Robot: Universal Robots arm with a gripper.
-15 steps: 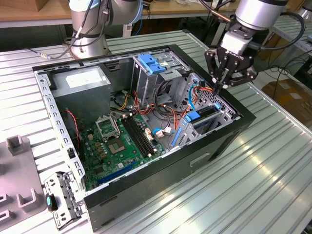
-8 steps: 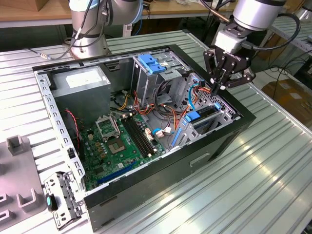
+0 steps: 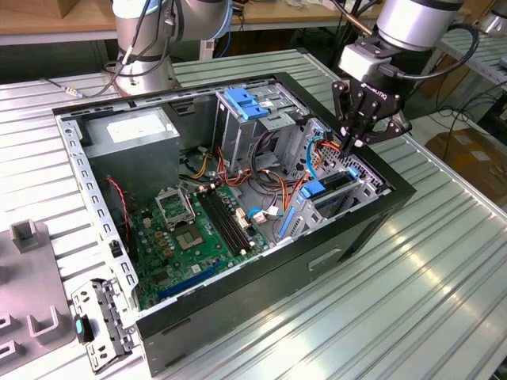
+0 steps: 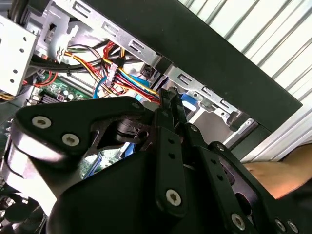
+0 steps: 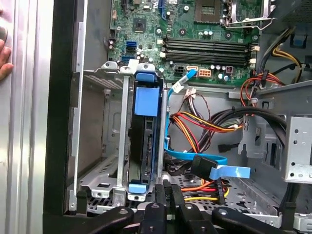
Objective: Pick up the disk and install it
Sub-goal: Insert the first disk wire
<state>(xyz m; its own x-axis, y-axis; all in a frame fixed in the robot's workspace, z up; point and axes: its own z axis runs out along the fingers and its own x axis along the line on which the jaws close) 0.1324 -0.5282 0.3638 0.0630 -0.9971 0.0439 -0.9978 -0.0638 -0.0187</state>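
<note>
Gripper (image 3: pixel 356 144) with fingers closed on something thin, just above the drive cage (image 5: pixel 105 178); the disk (image 5: pixel 146 126) seated there, directly below.

Disk (image 5: pixel 145 141): seated on edge in the metal drive cage (image 5: pixel 100 146), blue bracket showing.
Pincer (image 5: pixel 168 195): fingers closed on something thin, just beside the disk's end.
Motherboard (image 5: pixel 195 34): beyond the cage.

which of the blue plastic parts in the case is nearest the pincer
The blue bracket of the disk, standing upright in the drive cage at the case's front corner, just below the pincer. The other blue bracket sits on the upper cage, further toward the exterior view's left.
</note>
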